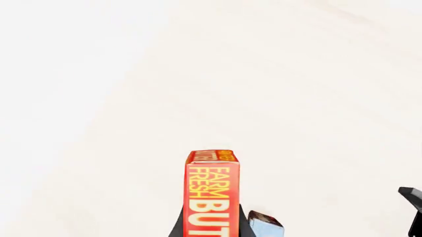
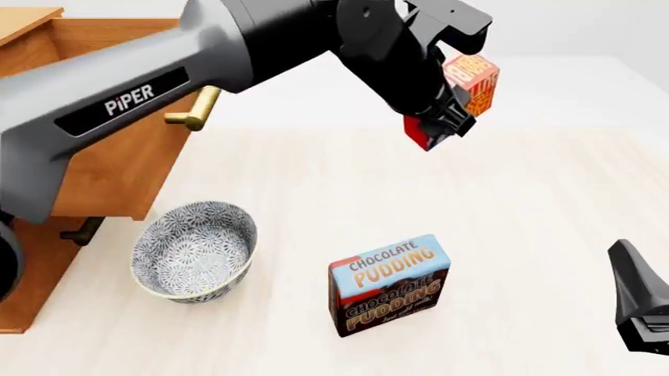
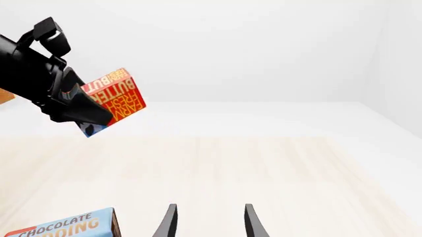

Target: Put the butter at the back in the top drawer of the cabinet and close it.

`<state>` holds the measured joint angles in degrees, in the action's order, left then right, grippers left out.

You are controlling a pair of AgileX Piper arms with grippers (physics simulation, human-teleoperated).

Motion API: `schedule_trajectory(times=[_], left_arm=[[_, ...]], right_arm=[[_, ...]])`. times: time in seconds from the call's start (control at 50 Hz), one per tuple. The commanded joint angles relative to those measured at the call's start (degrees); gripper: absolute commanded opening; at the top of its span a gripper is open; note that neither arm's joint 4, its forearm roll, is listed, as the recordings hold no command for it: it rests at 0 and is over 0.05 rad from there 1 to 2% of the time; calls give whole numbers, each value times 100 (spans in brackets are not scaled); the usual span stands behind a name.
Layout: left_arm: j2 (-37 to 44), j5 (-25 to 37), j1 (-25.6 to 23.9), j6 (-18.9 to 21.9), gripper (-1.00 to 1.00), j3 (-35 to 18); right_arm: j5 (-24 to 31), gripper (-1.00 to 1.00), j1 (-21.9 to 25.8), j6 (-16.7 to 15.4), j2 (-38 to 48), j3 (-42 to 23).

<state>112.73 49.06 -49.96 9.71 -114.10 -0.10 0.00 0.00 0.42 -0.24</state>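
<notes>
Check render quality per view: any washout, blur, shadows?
Left wrist: background nearly washed out white, butter lettering sharp. Front: left arm huge and close, soft shadow beside the bowl. Right wrist: crisp, pale wall, no blur.

"FARM FRESH BUTTER" on butter (image 3: 117,100); "CHOCOLATE PUDDING" on pudding box (image 2: 390,284); "PiPER" on left arm (image 2: 131,98).

Front view: fixed, high, behind the arms, facing forward and down over the pale wooden table (image 2: 522,204); takes in the light brown wooden cabinet (image 2: 105,164) at left. Left wrist view: very near, looking along the left gripper (image 1: 211,232) at the small red rectangular butter box (image 1: 212,192) against bare tabletop. Right wrist view: low, facing across the table past the right gripper (image 3: 209,222). Shared by all three: the butter box; front and right wrist views share the blue-and-brown chocolate pudding box (image 2: 390,283).
</notes>
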Motion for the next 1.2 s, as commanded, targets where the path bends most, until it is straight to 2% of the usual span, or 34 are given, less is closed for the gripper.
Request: schedule_trajectory(times=[0.02, 0.1, 0.14, 0.18, 0.22, 0.26, 0.32, 0.42, 0.58, 0.94, 1.04, 1.16, 1.2], left_arm=[[-503, 139, 168, 159, -100, 83], [-633, 233, 240, 171, -100, 89], [-530, 413, 151, 7, -100, -143], [-669, 337, 213, 72, -100, 45], [-561, 483, 110, -57, -100, -132], [-738, 423, 222, 33, -100, 48], [-703, 517, 200, -36, -100, -59], [-1029, 456, 435, 32, -100, 333], [-1450, 500, 690, 124, -100, 611], [-1989, 897, 986, 44, -100, 731], [-2426, 837, 1278, 216, -100, 1126], [-2630, 954, 1436, 219, -100, 1192], [-2827, 936, 1621, 298, -100, 1457]], right_arm=[[0, 100, 0, 0, 0, 0], [0, 100, 0, 0, 0, 0], [0, 100, 0, 0, 0, 0], [0, 100, 0, 0, 0, 0], [0, 100, 0, 0, 0, 0], [0, 100, 0, 0, 0, 0], [0, 100, 0, 0, 0, 0], [0, 100, 0, 0, 0, 0], [0, 100, 0, 0, 0, 0], [0, 100, 0, 0, 0, 0], [0, 100, 0, 0, 0, 0], [0, 100, 0, 0, 0, 0], [0, 100, 0, 0, 0, 0]])
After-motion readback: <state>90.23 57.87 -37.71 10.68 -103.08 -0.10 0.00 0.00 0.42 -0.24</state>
